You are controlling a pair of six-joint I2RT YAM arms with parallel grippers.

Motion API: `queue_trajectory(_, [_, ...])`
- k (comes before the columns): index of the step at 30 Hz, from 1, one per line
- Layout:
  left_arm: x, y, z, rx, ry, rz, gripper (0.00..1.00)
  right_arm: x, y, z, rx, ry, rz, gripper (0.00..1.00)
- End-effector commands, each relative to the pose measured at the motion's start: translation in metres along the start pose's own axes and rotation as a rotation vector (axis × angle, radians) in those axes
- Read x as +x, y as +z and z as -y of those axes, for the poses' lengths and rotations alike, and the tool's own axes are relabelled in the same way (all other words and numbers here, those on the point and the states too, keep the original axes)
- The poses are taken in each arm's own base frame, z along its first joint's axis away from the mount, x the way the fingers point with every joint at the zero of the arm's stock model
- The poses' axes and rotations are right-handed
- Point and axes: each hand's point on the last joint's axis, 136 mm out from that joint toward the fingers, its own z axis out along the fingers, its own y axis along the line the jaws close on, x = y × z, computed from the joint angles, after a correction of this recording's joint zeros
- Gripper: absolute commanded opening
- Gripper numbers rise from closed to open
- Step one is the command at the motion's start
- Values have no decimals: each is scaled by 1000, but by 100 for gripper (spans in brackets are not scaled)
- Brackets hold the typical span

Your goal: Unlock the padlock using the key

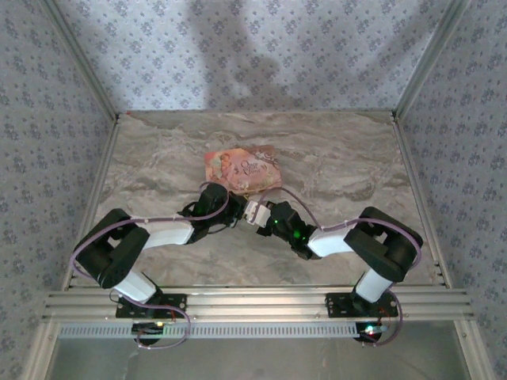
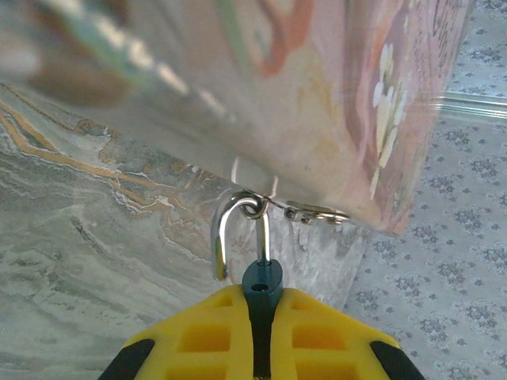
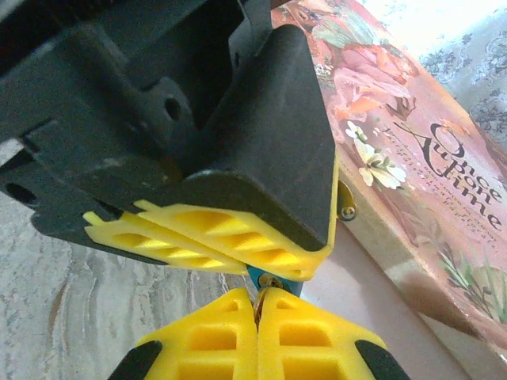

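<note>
1. Top view first: the left arm [image 1: 170,233] and the right arm [image 1: 333,241] meet nose to nose mid-table [image 1: 348,170], just in front of the pink box [image 1: 242,168]. The lock is too small to pick out from up here.
2. The left wrist camera gets the close look. The padlock [image 2: 262,283] sits at the box's lower edge, and its silver shackle [image 2: 226,229] is hooked through a small metal ring [image 2: 317,214] on the box.
3. The right wrist camera adds the other end: the bottom of the blue body, with a brassy spot, pokes out below the other arm's yellow pads.
4. The long axis runs straight out from the left gripper [image 2: 261,317], with the shackle toward the box and the blue body back between the pads.
5. One shackle leg enters the body and the other ends beside it. I cannot tell whether it is latched.
6. The left fingers [image 2: 202,336] are pinched narrow on the blue body, one pad on each side.
7. The right gripper [image 3: 258,305] has its pads pressed together, tips right up against the lock's bottom end. A thin dark sliver sits in the seam, too small to name.
</note>
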Motion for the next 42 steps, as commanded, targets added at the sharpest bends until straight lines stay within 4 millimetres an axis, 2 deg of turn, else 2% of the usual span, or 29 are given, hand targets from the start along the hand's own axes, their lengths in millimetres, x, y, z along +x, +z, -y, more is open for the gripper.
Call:
queue_trajectory(1, [21, 2, 4, 7, -40, -100, 0, -7, 6, 14, 61, 44, 7, 2])
queue_trajectory(11, [22, 3, 3, 3, -38, -101, 0, -8, 5, 11, 58, 117, 15, 0])
queue_trajectory(21, [23, 4, 1, -1, -37, -104, 0, -13, -3, 12, 40, 410, 67, 0])
queue_trajectory(32, [25, 6, 0, -2, -36, -106, 0, -13, -3, 13, 0, 738, 85, 0])
queue_trajectory(42, [26, 7, -1, -7, -36, -107, 0, -6, 3, 6, -18, 773, 52, 0])
